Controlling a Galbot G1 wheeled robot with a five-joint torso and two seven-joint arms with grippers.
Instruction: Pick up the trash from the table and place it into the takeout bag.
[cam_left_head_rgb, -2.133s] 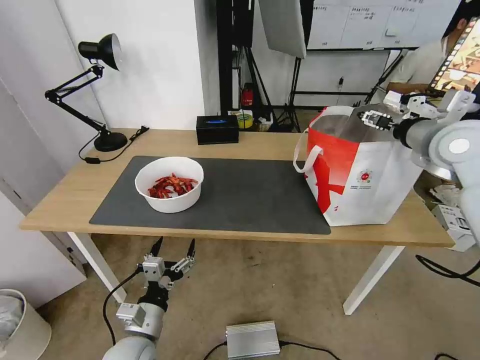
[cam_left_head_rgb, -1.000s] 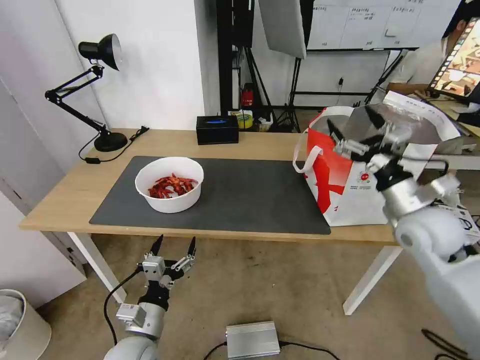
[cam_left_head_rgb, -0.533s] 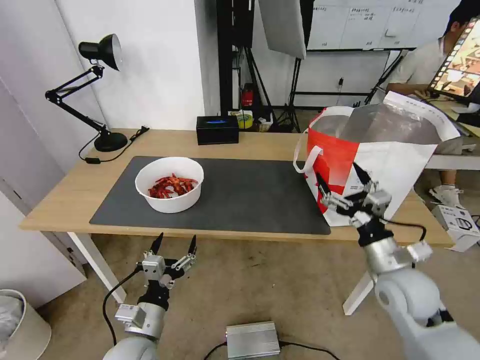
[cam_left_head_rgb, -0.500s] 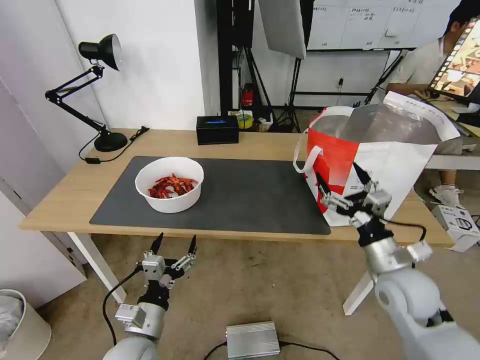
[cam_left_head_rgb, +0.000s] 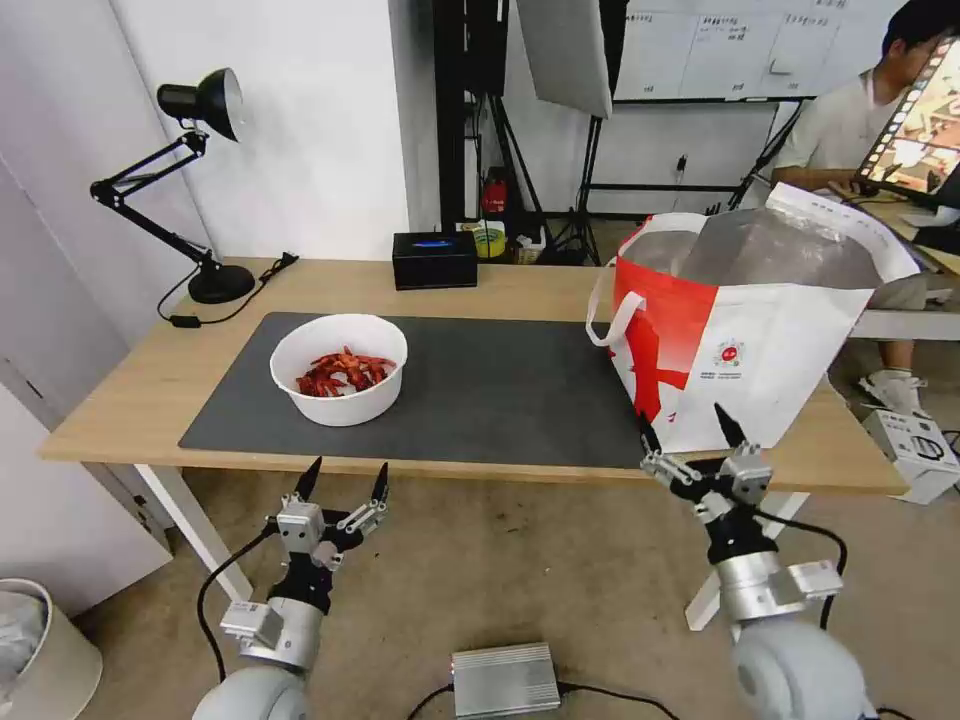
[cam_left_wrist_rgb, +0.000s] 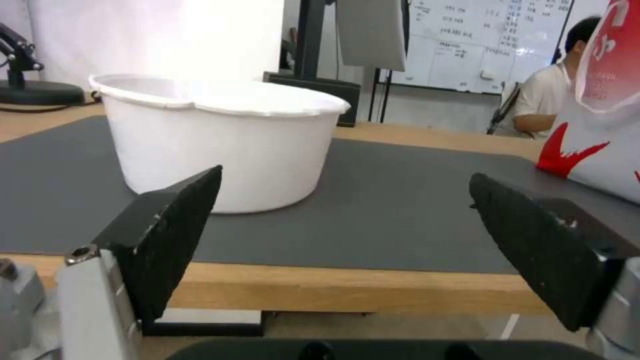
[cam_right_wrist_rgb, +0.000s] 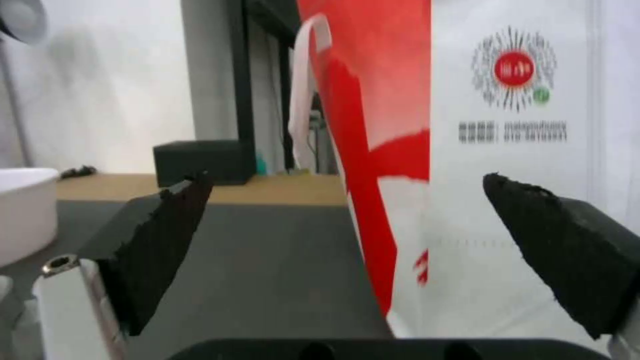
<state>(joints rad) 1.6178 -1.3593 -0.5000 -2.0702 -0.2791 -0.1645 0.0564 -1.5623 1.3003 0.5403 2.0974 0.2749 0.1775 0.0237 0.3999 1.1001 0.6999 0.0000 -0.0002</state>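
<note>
White bowl (cam_left_head_rgb: 339, 368) holding red shells (cam_left_head_rgb: 342, 371), foil-lined takeout bag (cam_left_head_rgb: 740, 335) standing open

Long light-wood table (cam_left_head_rgb: 150, 385) on white legs. Carried a large dark grey mat (cam_left_head_rgb: 500, 390) across its middle. On the mat's left part, a white bowl (cam_left_head_rgb: 340, 370) of red shells. At the right end, a tall red-and-white bag (cam_left_head_rgb: 740, 340), upright, overlapping the mat's right edge. Along the far edge, a small black box (cam_left_head_rgb: 434, 259); at the far left, a black desk lamp (cam_left_head_rgb: 220, 282) with its cord.
</note>
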